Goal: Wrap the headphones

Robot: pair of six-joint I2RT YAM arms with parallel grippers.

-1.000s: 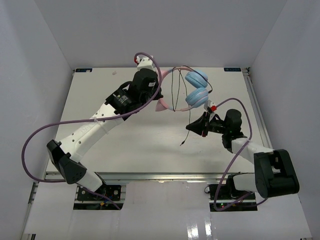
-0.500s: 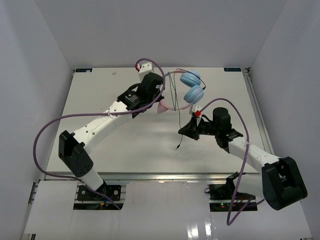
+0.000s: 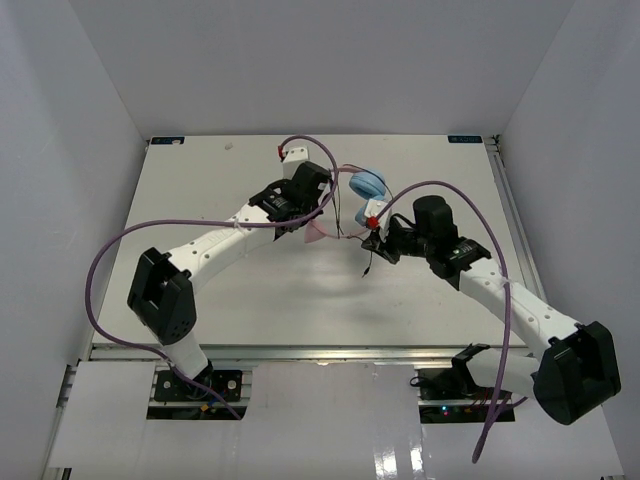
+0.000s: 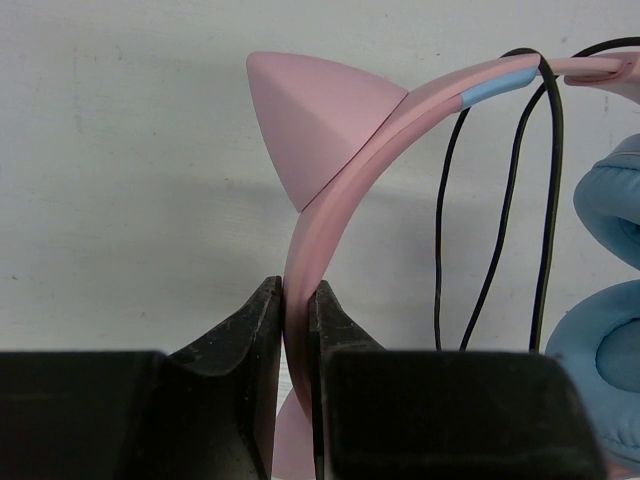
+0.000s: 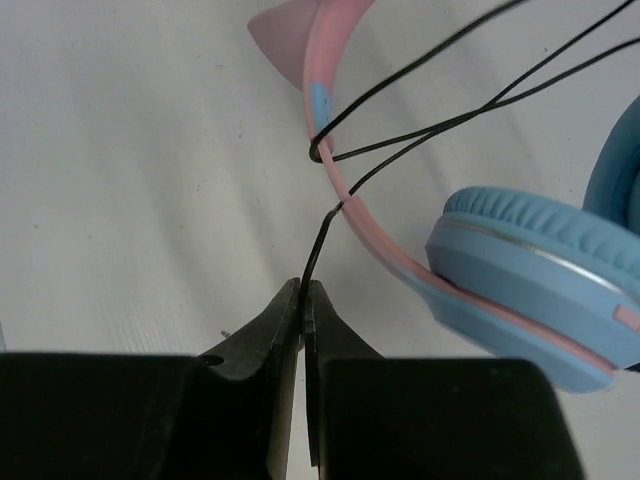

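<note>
The headphones [image 3: 367, 185] are held above the table's far middle, with light-blue ear cups [image 5: 540, 285] and a pink headband [image 4: 350, 150] with a cat-ear point [image 4: 315, 120]. My left gripper [image 4: 297, 300] is shut on the headband just below the cat ear. The thin black cord [image 4: 510, 200] is looped over the headband in several strands. My right gripper [image 5: 302, 295] is shut on the cord [image 5: 322, 235] just below the headband. The cord's free end [image 3: 366, 268] hangs under my right gripper [image 3: 372, 240].
Thick purple robot cables [image 3: 110, 260] arc beside both arms. The white table [image 3: 200, 200] is ringed by white walls. A metal rail [image 3: 510, 210] runs along the table's right edge.
My right gripper has moved left and toward the headphones, carrying the cord. My left gripper has shifted the headphones down and nearer. The two grippers now sit close together.
</note>
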